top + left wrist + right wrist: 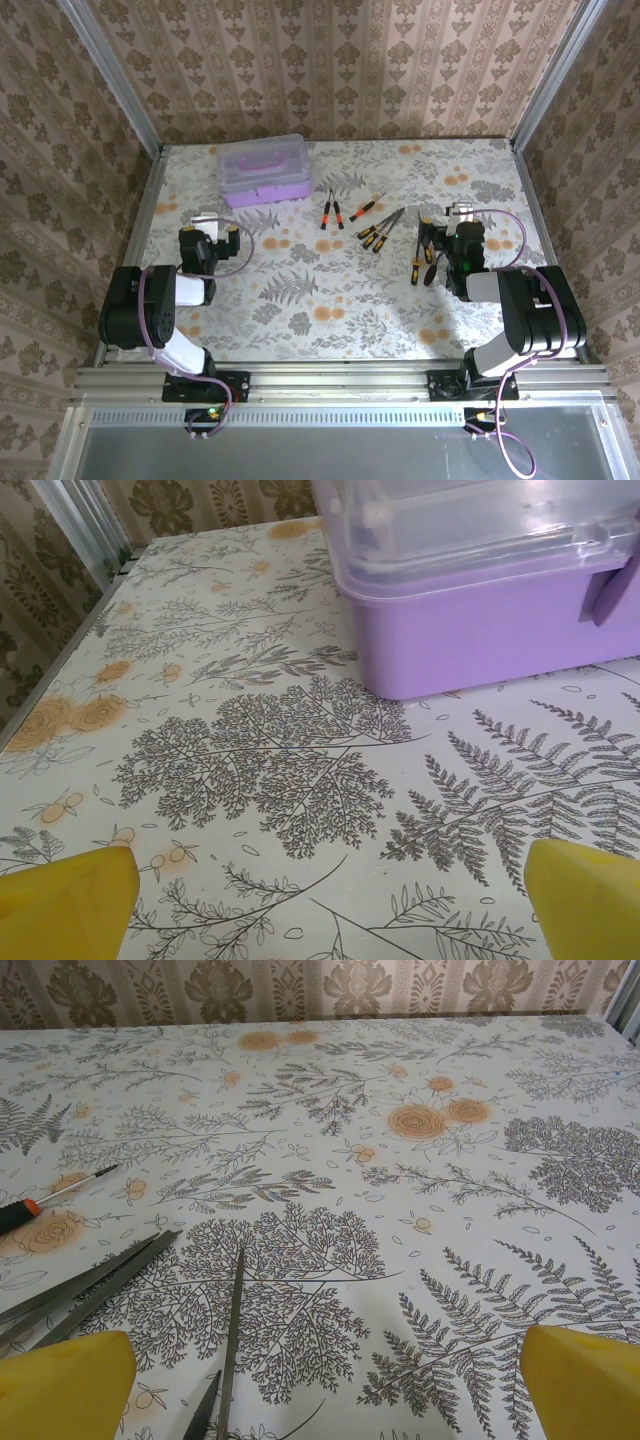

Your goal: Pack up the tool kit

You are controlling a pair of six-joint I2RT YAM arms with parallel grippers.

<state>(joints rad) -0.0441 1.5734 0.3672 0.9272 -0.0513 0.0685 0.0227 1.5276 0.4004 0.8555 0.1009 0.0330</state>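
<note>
The lilac case [263, 170] with a clear lid stands at the back left of the table, lid down. In the left wrist view the case [480, 630] is ahead and to the right of my left gripper [330, 910], which is open and holds nothing. Several small tools with black-and-orange handles lie loose mid-table: one pair [330, 210], a single one [362, 208], a bunch [382, 232] and more [425, 255] beside my right gripper [462, 214]. That right gripper [325, 1390] is open and empty, with grey tool shafts [232, 1330] and an orange-handled screwdriver [40, 1202] to its left.
The table has a floral cloth [320, 300] and patterned walls on three sides. A metal rail [80, 530] runs along the left edge. My left gripper [208, 220] is held above the cloth in front of the case.
</note>
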